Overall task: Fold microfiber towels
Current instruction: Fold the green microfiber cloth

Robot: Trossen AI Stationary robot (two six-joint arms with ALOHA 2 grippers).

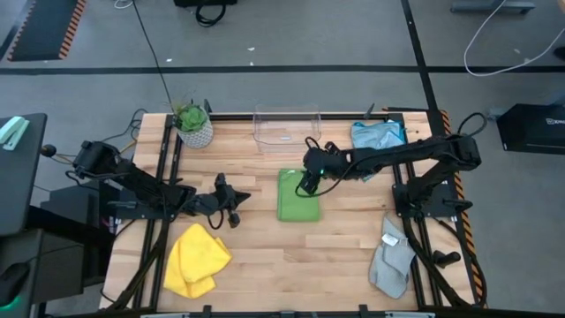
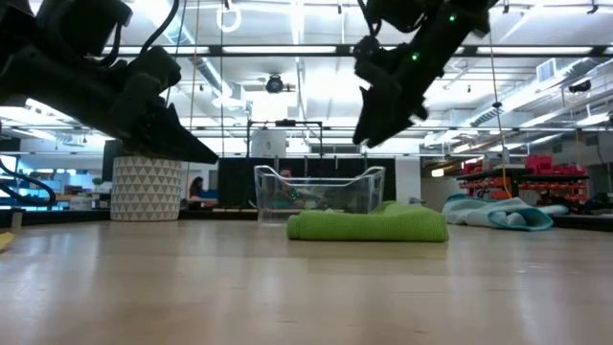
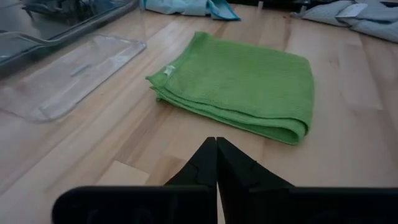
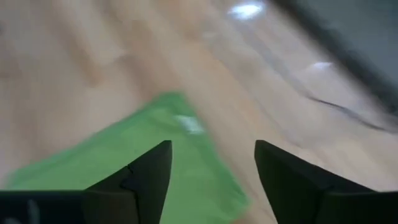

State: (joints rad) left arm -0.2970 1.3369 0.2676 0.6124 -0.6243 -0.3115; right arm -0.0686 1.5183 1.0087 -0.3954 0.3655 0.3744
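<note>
Spanning the scene, the table [image 1: 291, 256] carries four towels: the folded green towel [image 1: 298, 195] at its centre, the yellow towel [image 1: 196, 261] crumpled near left, the grey towel [image 1: 390, 261] near right and the blue towel [image 1: 378, 134] far right. The right gripper [image 1: 306, 184] hangs well above the green towel's far edge, claw wide and empty. The left gripper [image 1: 240, 198] waits left of it, pinched shut. A retreat now would not snag the top layer or undo the fold.
</note>
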